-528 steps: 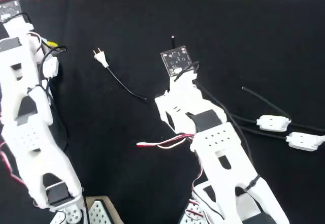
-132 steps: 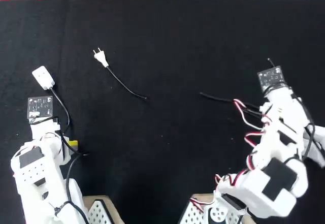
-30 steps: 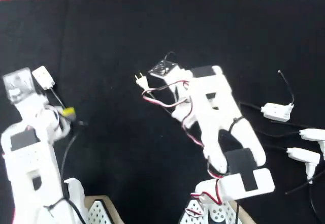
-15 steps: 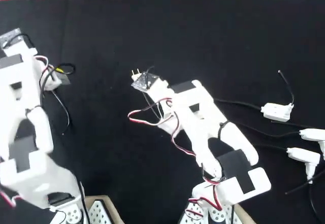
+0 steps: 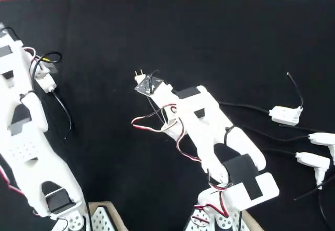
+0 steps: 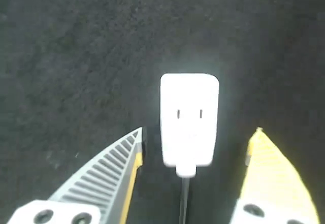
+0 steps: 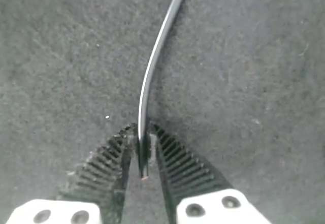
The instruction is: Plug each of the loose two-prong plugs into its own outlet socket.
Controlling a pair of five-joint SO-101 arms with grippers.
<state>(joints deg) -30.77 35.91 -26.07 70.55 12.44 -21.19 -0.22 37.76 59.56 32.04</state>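
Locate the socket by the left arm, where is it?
On the left side of the table: in the left wrist view the socket lies slots-up between the open fingers of the left gripper, touching neither.

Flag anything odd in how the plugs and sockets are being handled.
The right gripper pinches the thin black cord near its loose end, not the white plug itself, so the plug may be hard to steer. Nothing else stands out.

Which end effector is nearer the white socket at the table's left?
Left. The left end effector sits open around the socket; the right end effector is far off, shut on a cable.
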